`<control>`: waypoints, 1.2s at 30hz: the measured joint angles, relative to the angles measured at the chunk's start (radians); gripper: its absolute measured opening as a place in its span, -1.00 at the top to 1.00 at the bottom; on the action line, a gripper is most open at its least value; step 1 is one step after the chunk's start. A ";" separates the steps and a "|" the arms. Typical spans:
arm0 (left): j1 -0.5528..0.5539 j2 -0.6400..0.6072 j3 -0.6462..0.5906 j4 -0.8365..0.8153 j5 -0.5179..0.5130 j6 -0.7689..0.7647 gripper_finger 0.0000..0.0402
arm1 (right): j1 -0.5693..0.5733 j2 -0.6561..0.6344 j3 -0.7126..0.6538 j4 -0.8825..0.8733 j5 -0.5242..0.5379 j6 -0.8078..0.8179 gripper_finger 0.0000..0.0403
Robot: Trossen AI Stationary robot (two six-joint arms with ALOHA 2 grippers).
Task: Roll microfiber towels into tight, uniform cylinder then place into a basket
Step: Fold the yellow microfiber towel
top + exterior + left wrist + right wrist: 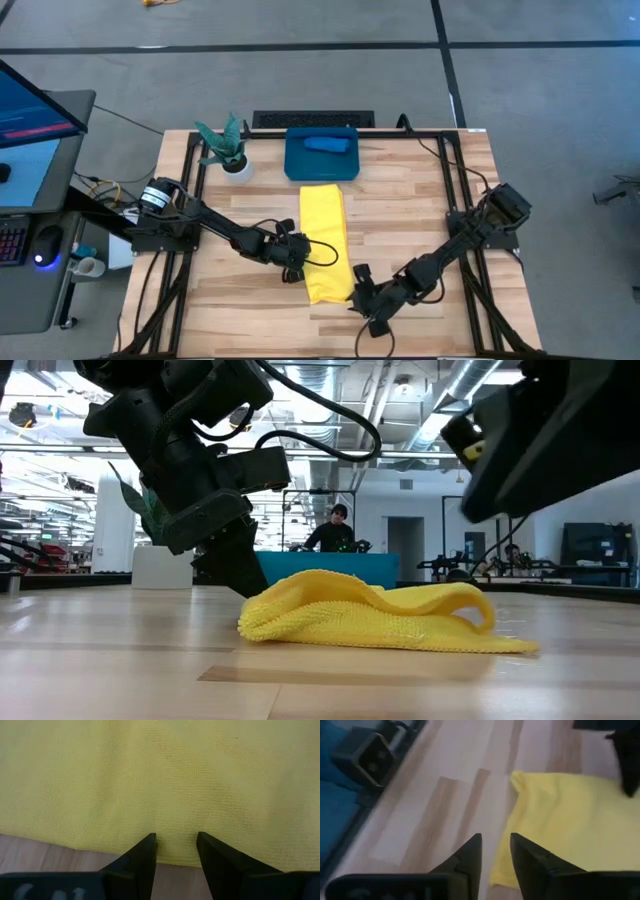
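Two towels are showing: the blue roll (326,144) is lying in the teal basket (297,168), while the yellow towel (323,240) is lying folded lengthwise mid-table, unrolled. Left gripper (296,251) is poised at its edge, jaws parted and empty, likely steadying; right gripper (362,297) is hovering at the near corner, slightly parted, holding nothing

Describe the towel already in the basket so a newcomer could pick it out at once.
Start at the wooden slatted table and find the shallow teal-blue plastic basket at its far edge, beside the small white plant pot. Inside lies a rolled medium-blue microfiber towel. Unlike the bright yellow towel spread on the table, it is blue and rolled.
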 joint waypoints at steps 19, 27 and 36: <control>0.000 0.000 0.000 0.000 0.002 -0.006 0.31 | -0.034 0.075 0.001 -0.018 0.029 -0.005 0.19; 0.000 0.001 0.000 -0.003 0.001 -0.006 0.31 | -0.034 0.122 0.001 -0.024 0.028 0.016 0.19; 0.000 0.001 0.000 -0.007 0.001 -0.009 0.31 | -0.035 0.119 0.002 -0.045 0.026 0.067 0.45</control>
